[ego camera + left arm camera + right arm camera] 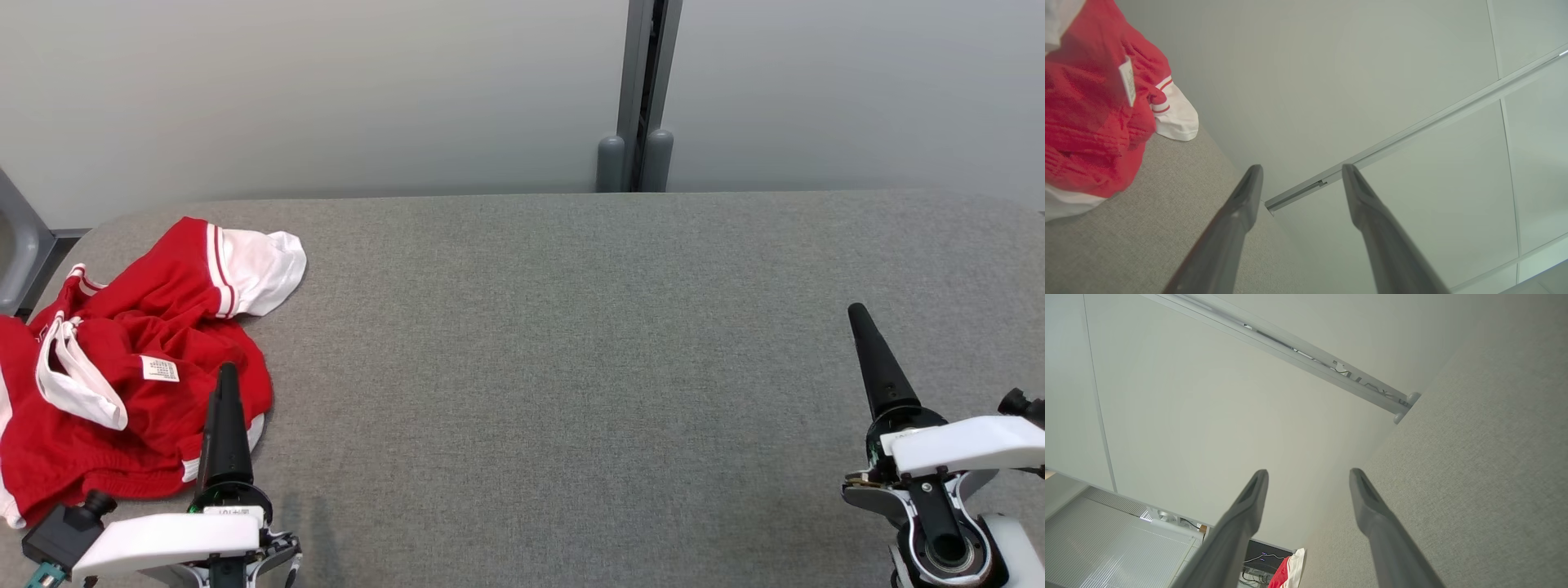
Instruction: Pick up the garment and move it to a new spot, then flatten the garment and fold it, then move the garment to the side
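Observation:
A crumpled red garment point(139, 359) with white trim and a small white label lies at the far left of the grey table point(571, 367), partly past the left edge of the head view. My left gripper point(224, 371) stands at the lower left, its fingers rising just at the garment's right edge. In the left wrist view that gripper point(1301, 171) is open and holds nothing, with the garment point(1090, 122) off to its left. My right gripper point(857, 312) stands at the lower right, far from the cloth. It is open point(1308, 475) and empty, and the garment point(1288, 571) shows small in the distance.
A pale wall runs behind the table, with a grey vertical post point(645, 98) at its middle. A grey chair edge point(20, 245) shows at the far left. The wide fabric tabletop stretches between the two arms.

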Available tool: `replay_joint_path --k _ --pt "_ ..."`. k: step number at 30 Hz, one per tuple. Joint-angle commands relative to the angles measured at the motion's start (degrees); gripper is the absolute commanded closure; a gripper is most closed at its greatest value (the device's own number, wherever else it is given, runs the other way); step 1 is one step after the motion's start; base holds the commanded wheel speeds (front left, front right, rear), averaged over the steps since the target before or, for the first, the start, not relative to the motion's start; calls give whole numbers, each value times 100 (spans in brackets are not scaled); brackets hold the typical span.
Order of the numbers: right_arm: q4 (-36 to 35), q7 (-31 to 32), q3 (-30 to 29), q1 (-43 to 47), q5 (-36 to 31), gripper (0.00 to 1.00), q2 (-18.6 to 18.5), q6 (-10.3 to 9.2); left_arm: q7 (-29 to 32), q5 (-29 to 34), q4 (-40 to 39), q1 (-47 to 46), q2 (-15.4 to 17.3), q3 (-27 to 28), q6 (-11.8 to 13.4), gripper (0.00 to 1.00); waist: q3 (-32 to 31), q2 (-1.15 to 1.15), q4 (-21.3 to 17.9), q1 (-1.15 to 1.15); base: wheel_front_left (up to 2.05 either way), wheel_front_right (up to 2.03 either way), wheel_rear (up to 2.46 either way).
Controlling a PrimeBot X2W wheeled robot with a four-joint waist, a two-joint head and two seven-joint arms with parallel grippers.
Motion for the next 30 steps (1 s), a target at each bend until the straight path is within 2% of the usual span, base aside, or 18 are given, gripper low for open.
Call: replay_joint_path --k 1,15,30 --pt "-120 -50 21 -20 -73 0 -73 25 -21 79 -76 -138 31 -9 -4 0 0 0 0 0 0 0 0" --pt "-152 -412 147 4 -1769 0 -17 28 -145 1590 -12 -225 38 -83 165 0 21 0 -28 0 0 0 0" --pt "-81 -734 433 84 -3505 0 -4 31 -249 3328 -79 -218 42 -300 522 0 21 0 -44 0 0 0 0"
